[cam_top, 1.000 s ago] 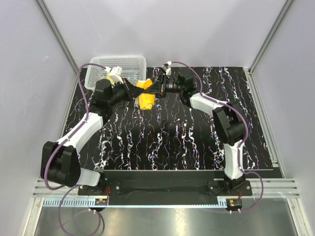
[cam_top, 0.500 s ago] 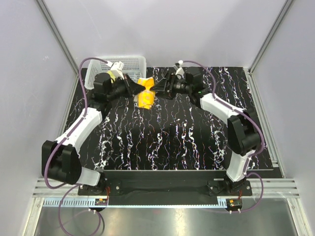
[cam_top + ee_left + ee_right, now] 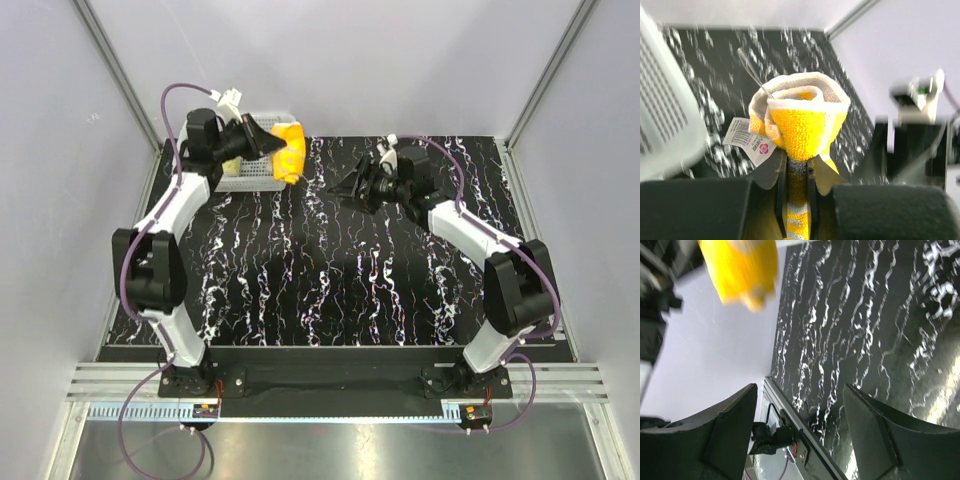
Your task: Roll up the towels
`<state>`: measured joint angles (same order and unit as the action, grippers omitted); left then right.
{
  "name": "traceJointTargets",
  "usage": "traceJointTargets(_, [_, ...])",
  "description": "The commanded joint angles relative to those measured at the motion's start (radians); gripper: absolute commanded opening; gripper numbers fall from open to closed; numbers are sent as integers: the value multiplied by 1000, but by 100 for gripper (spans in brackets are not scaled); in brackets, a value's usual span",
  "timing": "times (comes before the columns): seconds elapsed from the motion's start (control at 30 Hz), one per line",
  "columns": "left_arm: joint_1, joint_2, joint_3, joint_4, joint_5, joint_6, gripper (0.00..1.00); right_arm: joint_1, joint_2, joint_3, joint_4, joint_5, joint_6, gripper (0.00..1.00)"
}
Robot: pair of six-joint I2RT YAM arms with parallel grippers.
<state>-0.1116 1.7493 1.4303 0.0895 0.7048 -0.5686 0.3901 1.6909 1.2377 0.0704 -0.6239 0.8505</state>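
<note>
Table [image 3: 400, 290]: black with white squiggly lines, and it fills most of the floor between the pale walls
Left arm [image 3: 180, 200]: reaches up and far back to the left corner, with its end lifted off the table
Right arm [image 3: 460, 225]: stretches over the back right part of the table and points to the left
Basket [image 3: 262, 178]: white plastic with little holes, at the back left corner, partly hidden under the left arm
Orange towel [image 3: 288, 150]: rolled up like a bun, bright orange outside, with a pale edge curling round at its end; it is up in the air, and from above it shows by the right end of the basket
Left claw [image 3: 268, 148]: closed tight on the orange towel, with the lower end of the roll pinched between the two fingers and the round fat part sticking out past the tips
Right claw [image 3: 350, 188]: spread wide with nothing in it, high over the table, well apart from the orange towel; in its own camera the towel is a blurry orange shape far ahead, up and to the left
Yellow towel [image 3: 232, 166]: only a small pale yellow bit shows, in the basket just under the left arm
Tag [image 3: 751, 142]: small white paper label with a pink flower and black bars, hanging off the left side of the roll, close to the left claw's fingers
</note>
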Motion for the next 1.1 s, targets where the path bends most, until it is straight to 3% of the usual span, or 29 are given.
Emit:
traceJointTargets(0.0, [53,142,212,33,105,-50,0,7,-86,-64,9,16,-16,76])
traceJointTargets(0.1, [91,338,433,24,156,-121,0,7,-123,-132,19,6,-8,76])
traceJointTargets(0.23, [110,614,846,-214,144,-67,0,9,-168,-210,12,4,-11,76])
traceJointTargets(0.3, [137,679,922,-231,140,-74,0,7,-184,-225,8,0,-14,76])
traceJointTargets(0.53, [168,829,950,-131,159,-159,0,7,-177,-273,8,-7,-30,75])
traceJointTargets(0.67, [138,852,927,-177,116,-87,0,7,-146,-277,29,-16,-27,75])
traceJointTargets(0.87, [116,883,909,-217,76,-65,8,7,-123,-284,35,-22,-27,75])
traceJointTargets(0.93, [116,877,888,-221,65,-57,25,7,-119,-288,35,-22,-28,75])
traceJointTargets(1.07, [116,862,860,-264,-1,-4,40,7,-119,-296,40,-22,-31,75])
